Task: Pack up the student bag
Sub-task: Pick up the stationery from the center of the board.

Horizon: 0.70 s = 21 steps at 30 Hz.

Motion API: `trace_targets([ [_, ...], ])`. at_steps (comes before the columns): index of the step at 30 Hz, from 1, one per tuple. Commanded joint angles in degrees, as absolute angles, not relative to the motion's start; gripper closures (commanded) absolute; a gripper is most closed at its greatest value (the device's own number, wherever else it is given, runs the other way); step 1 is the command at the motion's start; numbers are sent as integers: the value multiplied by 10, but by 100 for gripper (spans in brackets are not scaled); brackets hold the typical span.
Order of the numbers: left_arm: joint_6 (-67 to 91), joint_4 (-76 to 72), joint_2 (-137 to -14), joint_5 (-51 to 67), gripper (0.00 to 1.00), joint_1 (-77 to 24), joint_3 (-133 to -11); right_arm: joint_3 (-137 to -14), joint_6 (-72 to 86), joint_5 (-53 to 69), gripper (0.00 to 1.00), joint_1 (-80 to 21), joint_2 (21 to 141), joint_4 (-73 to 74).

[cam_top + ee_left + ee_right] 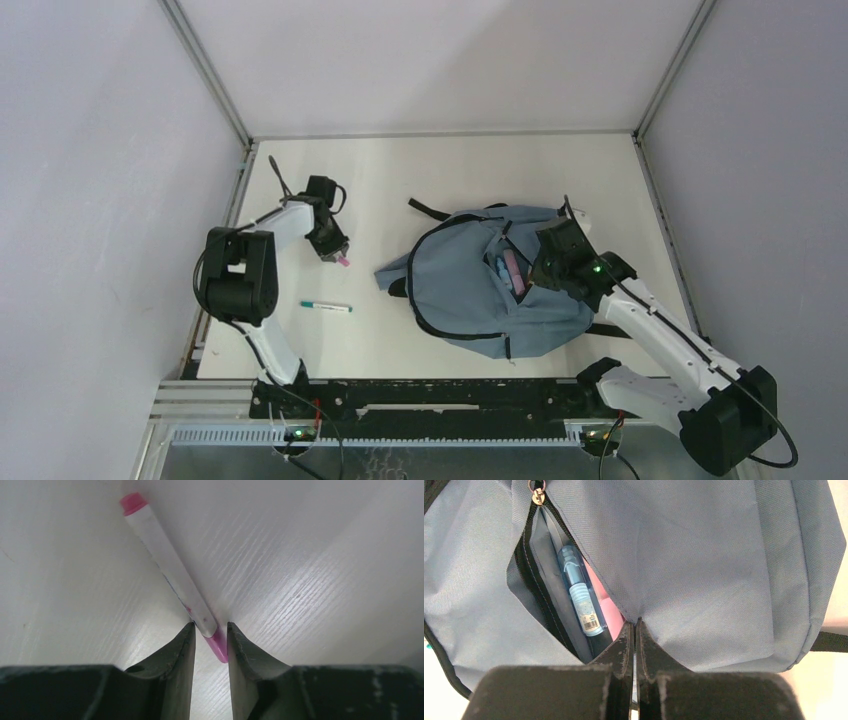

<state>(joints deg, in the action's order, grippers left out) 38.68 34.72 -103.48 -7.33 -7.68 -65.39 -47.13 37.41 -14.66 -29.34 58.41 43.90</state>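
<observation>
From the top camera, you see the student bag (480,290) lying right of centre on the tabletop (430,170), its zip open and a gap showing in the middle of the fabric. Your right gripper (545,270) sits at the right edge of that opening, on the bag. Your left gripper (338,252) is down at the tabletop well to the left of the bag, with the pink-ended marker (343,262) at its tip. A teal pen (326,306) lies by itself on the tabletop, nearer the arm bases than that gripper. In the left wrist camera, the marker lies diagonally on the tabletop, one pink end up at the far left, the other between your fingers (185,645). The jaws stand narrowly apart on either side of it, and both look to be touching it, but you cannot tell whether they are actually pinching it. In the right wrist camera, your jaws are pressed together on a fold of the bag's blue fabric at the lip of the opening, and the cloth puckers toward them. Inside the opening you see a pale-blue pen-like item (581,600) with a barcode label and a pink item (605,607) beside it. The zip pull (538,495) hangs at the top of the opening.
</observation>
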Motion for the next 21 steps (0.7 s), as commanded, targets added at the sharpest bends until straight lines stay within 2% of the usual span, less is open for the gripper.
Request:
trace_targets([
  [1,414,343,-1052,-29,66,-74,-678,-468,373,-152,100,-295,568,442],
  [8,448,341,-1051,-37,66,-74,-670,-463,373,-154,100,-293,560,444],
  [11,452,335,-1058,-30,75,-74,-665,-461,372,-152,100,-291,561,443],
  [13,455,329,-1053,-24,86,-75,-657,-461,372,-152,100,-291,561,443],
  [16,456,320,-1021,-21,96,-76,-645,-461,371,-152,100,-289,558,444],
  [18,448,322,-985,-31,100,-81,-640,-461,369,-153,100,-287,556,446],
  [21,426,341,-924,-58,100,-94,-638,-461,368,-152,100,-284,554,446],
])
